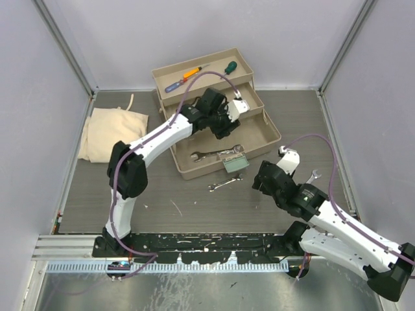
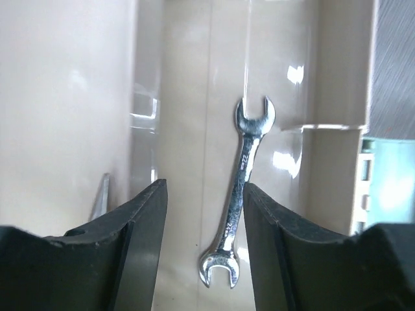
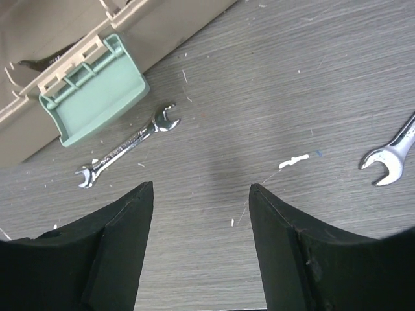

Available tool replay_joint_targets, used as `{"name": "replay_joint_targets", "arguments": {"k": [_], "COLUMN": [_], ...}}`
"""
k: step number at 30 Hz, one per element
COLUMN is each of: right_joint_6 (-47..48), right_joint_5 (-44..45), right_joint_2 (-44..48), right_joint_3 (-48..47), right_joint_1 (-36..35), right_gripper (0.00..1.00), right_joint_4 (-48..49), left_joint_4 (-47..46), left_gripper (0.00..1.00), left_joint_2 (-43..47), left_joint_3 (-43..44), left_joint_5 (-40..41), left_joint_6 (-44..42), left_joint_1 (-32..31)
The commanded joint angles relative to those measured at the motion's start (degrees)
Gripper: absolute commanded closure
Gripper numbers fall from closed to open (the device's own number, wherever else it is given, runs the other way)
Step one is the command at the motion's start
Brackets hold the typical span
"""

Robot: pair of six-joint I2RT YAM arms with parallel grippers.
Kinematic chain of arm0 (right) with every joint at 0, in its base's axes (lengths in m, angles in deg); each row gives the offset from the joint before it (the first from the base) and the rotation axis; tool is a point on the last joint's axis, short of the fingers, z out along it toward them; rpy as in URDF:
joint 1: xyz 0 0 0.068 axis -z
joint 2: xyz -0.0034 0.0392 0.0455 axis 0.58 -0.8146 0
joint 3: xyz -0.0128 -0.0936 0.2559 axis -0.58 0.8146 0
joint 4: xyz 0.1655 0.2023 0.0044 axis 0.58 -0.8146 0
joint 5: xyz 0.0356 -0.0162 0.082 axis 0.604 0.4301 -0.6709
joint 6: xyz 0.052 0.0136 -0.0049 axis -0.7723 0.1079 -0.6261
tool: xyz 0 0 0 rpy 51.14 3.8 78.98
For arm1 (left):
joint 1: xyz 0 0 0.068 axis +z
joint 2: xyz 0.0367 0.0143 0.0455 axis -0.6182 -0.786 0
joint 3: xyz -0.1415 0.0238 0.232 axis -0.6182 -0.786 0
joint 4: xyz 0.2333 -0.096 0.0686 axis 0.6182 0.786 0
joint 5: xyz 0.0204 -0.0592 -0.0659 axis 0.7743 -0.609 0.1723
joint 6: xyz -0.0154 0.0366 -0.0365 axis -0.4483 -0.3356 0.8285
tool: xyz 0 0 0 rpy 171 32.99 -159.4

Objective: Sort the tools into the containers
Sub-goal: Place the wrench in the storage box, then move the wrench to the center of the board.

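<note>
Hovering over the toolbox's lowest tray (image 2: 185, 97), my left gripper (image 2: 204, 188) stands spread, a large open-end wrench (image 2: 245, 168) lying loose inside just beside one finger (image 2: 275, 253); a crooked lift could drag it. My right gripper (image 3: 201, 188) hangs spread above the table (image 3: 272, 78) between the latch-side wrench (image 3: 126, 146) and an outlying wrench (image 3: 392, 152); a shallow approach could shove the former against the green latch (image 3: 97, 107).

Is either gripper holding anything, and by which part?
Nothing held. Left gripper is open above a wrench lying in the toolbox tray; right gripper is open over the table.
</note>
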Motion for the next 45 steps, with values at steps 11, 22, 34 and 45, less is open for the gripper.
{"name": "replay_joint_targets", "arguments": {"k": [11,22,34,45], "right_joint_6": [2.74,12.0,7.53,11.09], "right_joint_5": [2.01,-12.08,-11.88,6.27], "right_joint_2": [-10.31,-14.47,-17.4,-28.54], "right_joint_3": [-5.5,-2.07,7.43,10.86], "right_joint_1": [3.87,10.53,8.01,-5.58], "right_gripper": [0.32,0.3,0.31,0.36], "right_joint_4": [3.33,13.43,28.23,49.73], "left_joint_4": [-17.11,-12.35,-9.94,-8.31], "left_gripper": [0.37,0.29,0.24,0.22], "left_joint_2": [21.78,33.16,47.05,49.45], "left_joint_3": [-14.62,-24.68,-38.19,-38.92], "left_joint_5": [2.36,9.8,21.35,23.23], "left_joint_6": [14.98,26.97,28.74,26.56], "left_joint_1": [0.22,0.34,1.17,1.73]}}
